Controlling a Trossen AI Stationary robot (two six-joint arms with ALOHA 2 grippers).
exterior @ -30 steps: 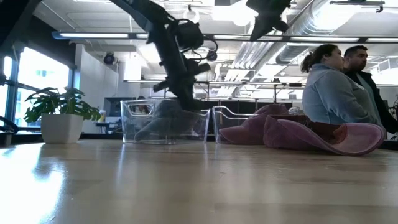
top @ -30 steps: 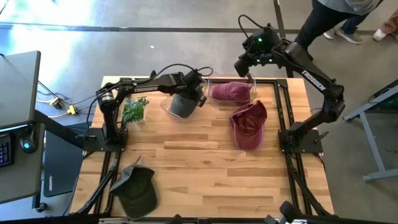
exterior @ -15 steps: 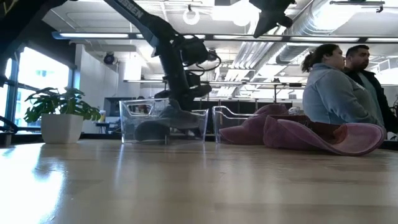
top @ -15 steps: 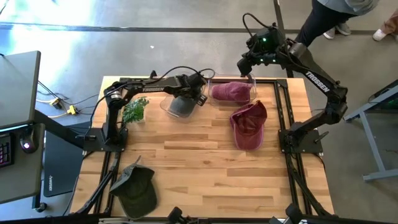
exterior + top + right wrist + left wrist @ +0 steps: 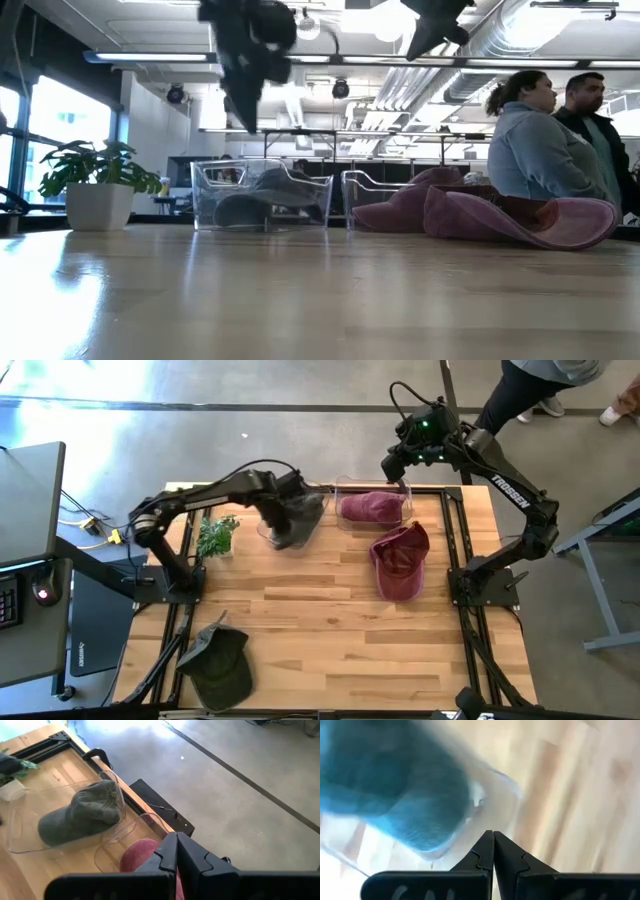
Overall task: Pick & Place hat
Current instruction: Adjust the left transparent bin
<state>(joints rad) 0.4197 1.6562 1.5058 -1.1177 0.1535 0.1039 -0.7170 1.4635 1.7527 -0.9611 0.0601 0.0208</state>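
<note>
Hovering over the bin (image 5: 290, 525), left gripper (image 5: 493, 851) clenched, empty; right gripper (image 5: 177, 851) clenched too. Hat (image 5: 80, 817) looks soft, light; pinch the brim.

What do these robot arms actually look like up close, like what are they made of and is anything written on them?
Both arms are dark, nearly black, built from slim jointed segments. The right arm carries white lettering along its long link and a small green light near its wrist, with a black cable looping above. The left arm also trails a looping cable. Each gripper ends in two dark, pointed, angular fingers.
</note>
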